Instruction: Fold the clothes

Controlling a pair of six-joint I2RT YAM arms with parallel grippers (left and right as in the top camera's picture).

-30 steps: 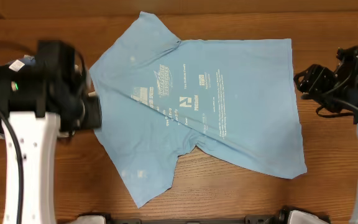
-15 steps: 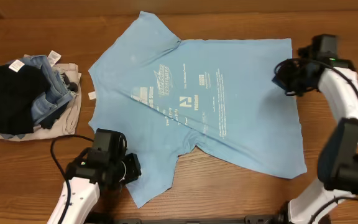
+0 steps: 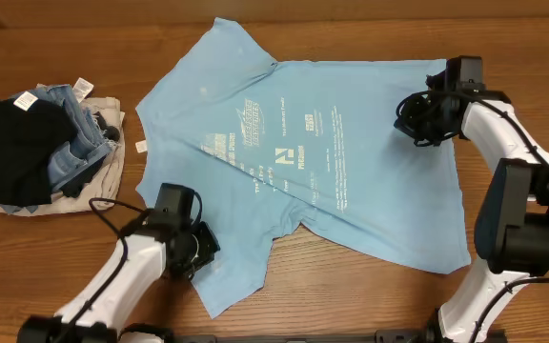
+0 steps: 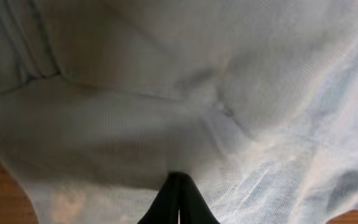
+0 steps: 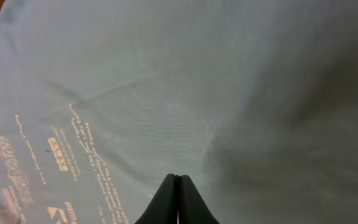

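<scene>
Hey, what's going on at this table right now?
Two robot arms are working on a light-blue T-shirt spread flat on the table. The left claw is shut at the near sleeve. The right claw is shut by the far hem corner. Nothing is folded yet. A pile of other clothes sits alongside.

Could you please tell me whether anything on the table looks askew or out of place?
The light-blue T-shirt lies skewed on the table, one sleeve pointing at the near edge, with a diagonal crease below its print. To its left, a pile of other clothes sits in an untidy heap.
</scene>
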